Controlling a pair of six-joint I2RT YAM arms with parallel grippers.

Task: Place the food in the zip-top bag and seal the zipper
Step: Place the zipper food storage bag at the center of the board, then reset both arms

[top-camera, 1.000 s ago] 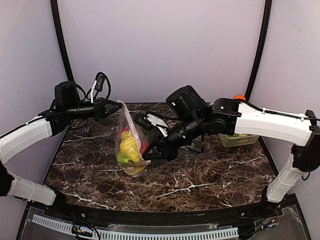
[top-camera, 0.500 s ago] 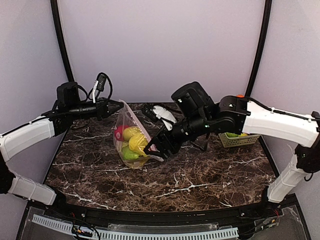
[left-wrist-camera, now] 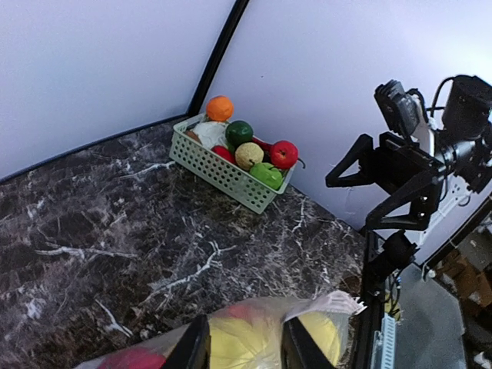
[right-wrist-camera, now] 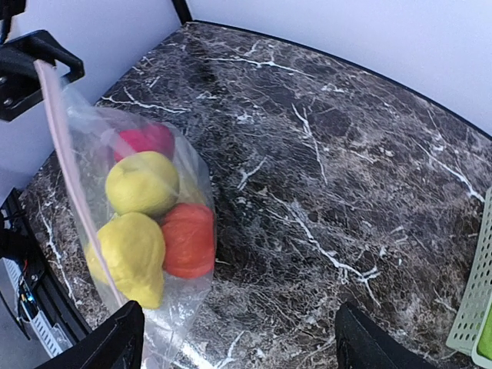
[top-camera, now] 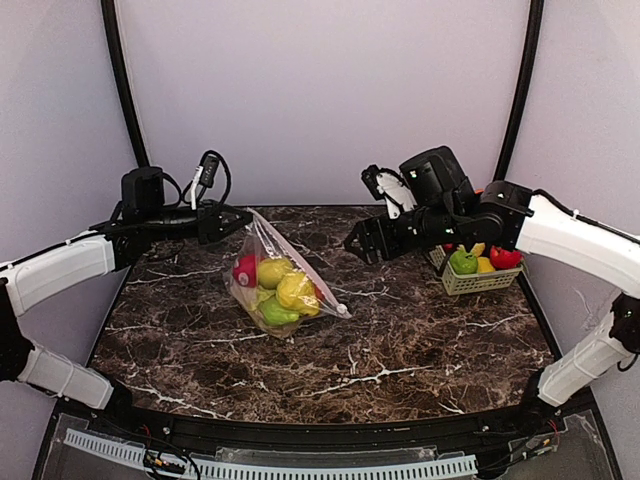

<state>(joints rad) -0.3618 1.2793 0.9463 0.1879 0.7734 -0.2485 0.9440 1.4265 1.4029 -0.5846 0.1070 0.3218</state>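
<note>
Since a second ago the right tool has let go of the clear, floppy, dotted plastic zip-top bag and drawn back to the right of the top view. Its black fingers are now spread and empty above the dark, white-veined marble counter. The bag, then hanging narrow, has sagged into a rounded lump left of centre. The glossy moulded food is bunched inside it: red, yellow-green, yellow and green pieces. The bag's upper corner rises to the left tool at upper left. A pale green mesh basket of plastic fruit sits at the right.

From the left wrist, the left tool's two dark fingers at the bottom edge stand a little apart, not clenched. Crinkled film over yellow pieces shows in the gap. The rectangular, perforated basket lies at upper centre, heaped with round fruit.

From the right wrist, the right tool's fingers sit in the lower corners, wide apart, with nothing between them. The bag fills the left side. Its narrow pale pink zipper runs straight from the left tool down to the lower left.
</note>
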